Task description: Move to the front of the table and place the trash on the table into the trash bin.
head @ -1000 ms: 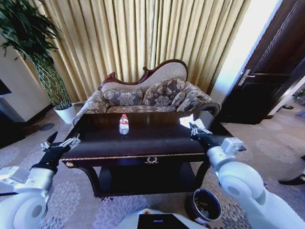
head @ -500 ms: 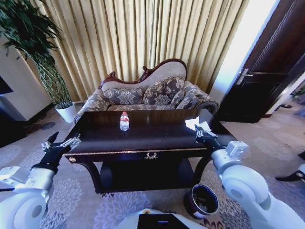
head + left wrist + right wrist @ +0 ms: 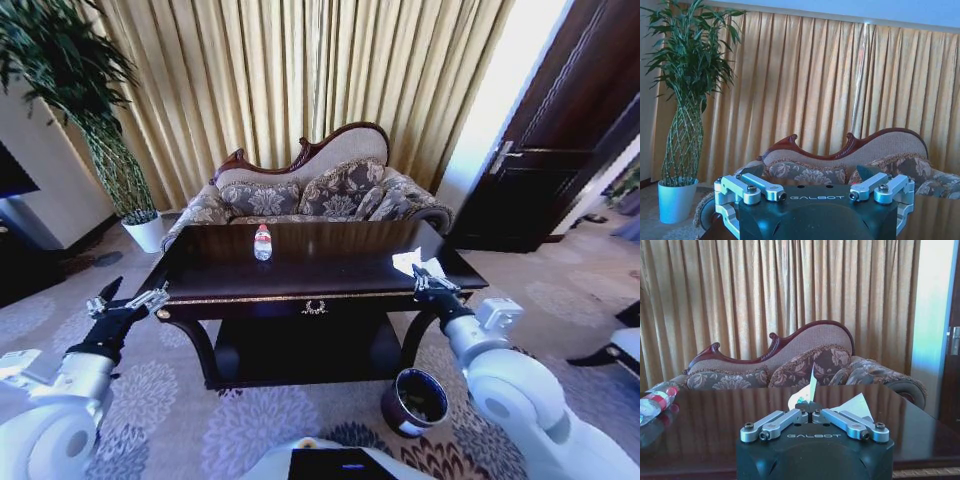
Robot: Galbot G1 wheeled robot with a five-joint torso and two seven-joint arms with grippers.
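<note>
Your right gripper [image 3: 428, 284], fingers closed together, hangs at the table's [image 3: 300, 285] right front edge with the paper [image 3: 415, 262] pinched in its tips, while the bottle [image 3: 262, 242] lies on its side toward the table's far edge.

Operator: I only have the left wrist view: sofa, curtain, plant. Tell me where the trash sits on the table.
Observer: The bottle lies on its side near the far middle of the table.
Operator: Now the paper.
Observer: Crumpled white paper is held above the table's right end, right at the tips of the right gripper, whose fingers are shut.
Operator: Give me the bin.
Observer: The trash bin sits on the carpet beside the table's right front leg, below the right arm.
</note>
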